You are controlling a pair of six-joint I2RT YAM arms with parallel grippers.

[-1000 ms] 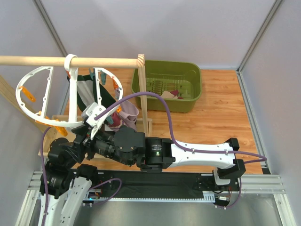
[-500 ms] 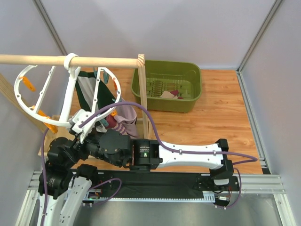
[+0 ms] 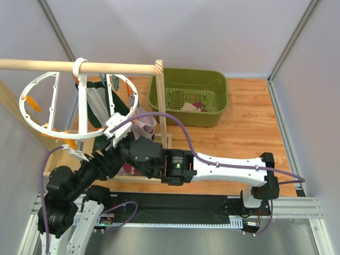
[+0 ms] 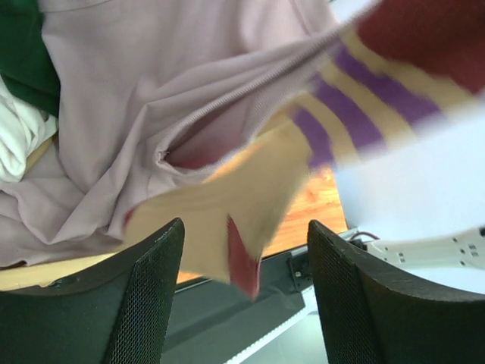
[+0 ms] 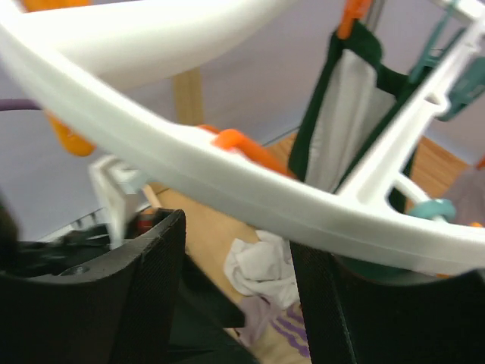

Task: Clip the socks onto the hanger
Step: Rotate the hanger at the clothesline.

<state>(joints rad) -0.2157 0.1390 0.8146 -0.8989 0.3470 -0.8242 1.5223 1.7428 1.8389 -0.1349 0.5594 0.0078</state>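
White plastic, the hanger [image 3: 82, 111] hangs by its loop from a wooden rod [image 3: 32, 67] in the upper left of the top view, with orange clips [image 3: 33, 104] on its rim. The right gripper [image 5: 236, 235] is up at the ring's lower right rim. In its wrist view the fingers [image 5: 144, 303] stand wide apart and grip nothing. The white rim runs across the frame just above them, an orange clip on it; whether they touch it I cannot tell. A green and white garment [image 5: 348, 121] hangs from the ring at the upper right of that view.

The left gripper [image 4: 244, 227] is likewise spread wide, with nothing pinched. A cream sock [image 4: 220, 212] with purple stripes and maroon patches dangles down the middle of its view — blurred, its tip in the gap between the fingers. A mauve garment [image 4: 151, 98] fills the upper left behind it. More socks [image 3: 192, 106] lie in the green bin [image 3: 218, 114] at the upper centre of the top view, well apart from the hanger.
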